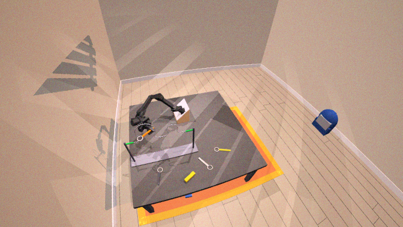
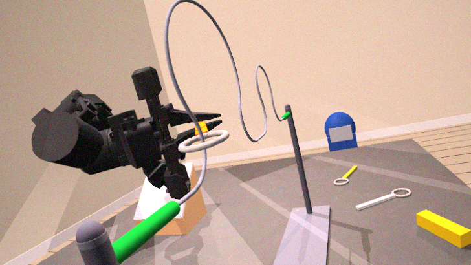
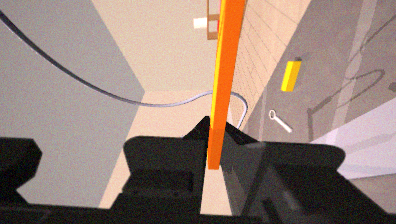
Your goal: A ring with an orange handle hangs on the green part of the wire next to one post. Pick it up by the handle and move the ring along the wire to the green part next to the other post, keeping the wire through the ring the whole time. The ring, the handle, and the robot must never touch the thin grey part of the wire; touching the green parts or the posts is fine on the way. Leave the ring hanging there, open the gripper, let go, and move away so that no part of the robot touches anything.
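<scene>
The ring (image 1: 142, 136) (image 2: 185, 147) (image 3: 227, 75) is white with an orange handle (image 1: 146, 133) (image 2: 200, 128). My gripper (image 1: 150, 130) (image 2: 219, 119) (image 3: 211, 120) is shut on the handle and holds the ring about level. The thin grey wire (image 2: 171, 75) (image 3: 100, 90) runs through the ring, a little above the near green part (image 1: 130, 143) (image 2: 145, 230) by the near post (image 1: 129, 152) (image 2: 94, 242). I cannot tell whether the ring touches the wire. The far green part (image 1: 189, 130) (image 2: 286, 115) sits at the top of the far post (image 1: 193, 139) (image 2: 298, 158).
The posts stand on a grey base plate (image 1: 163, 155) (image 2: 306, 236). Loose on the table are a yellow-handled ring (image 1: 222, 149) (image 2: 345, 176), a white-handled ring (image 1: 205, 163) (image 2: 382, 199), a dark-handled ring (image 1: 159, 173), a yellow block (image 1: 189, 176) (image 2: 443, 227) and a white-and-brown box (image 1: 181, 114) (image 2: 184, 217).
</scene>
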### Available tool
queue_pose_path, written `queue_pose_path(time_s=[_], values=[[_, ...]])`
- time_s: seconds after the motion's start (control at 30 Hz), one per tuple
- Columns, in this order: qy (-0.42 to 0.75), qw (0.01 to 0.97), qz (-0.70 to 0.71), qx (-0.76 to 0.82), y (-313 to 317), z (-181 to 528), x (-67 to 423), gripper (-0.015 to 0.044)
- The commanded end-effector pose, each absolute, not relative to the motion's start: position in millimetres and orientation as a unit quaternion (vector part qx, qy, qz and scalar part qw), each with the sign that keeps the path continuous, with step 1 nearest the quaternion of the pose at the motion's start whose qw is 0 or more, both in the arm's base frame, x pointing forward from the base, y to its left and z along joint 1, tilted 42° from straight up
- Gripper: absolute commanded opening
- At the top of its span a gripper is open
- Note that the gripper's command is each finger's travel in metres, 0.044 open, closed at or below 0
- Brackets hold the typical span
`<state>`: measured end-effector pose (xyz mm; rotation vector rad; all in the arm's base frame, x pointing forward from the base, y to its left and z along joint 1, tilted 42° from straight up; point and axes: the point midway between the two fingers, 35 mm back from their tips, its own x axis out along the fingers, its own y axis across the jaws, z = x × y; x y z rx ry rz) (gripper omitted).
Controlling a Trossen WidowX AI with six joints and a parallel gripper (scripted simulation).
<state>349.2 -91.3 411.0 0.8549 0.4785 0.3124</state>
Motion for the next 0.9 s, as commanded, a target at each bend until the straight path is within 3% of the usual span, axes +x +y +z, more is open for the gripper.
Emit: queue_pose_path(time_s=[0.0,0.87], values=[[0.225,0.866,0.158,0.418,-85.7,418.3,347.4,-0.015],[0.222,0.82,0.175,0.498,-70.9,443.9,344.8,-0.015]])
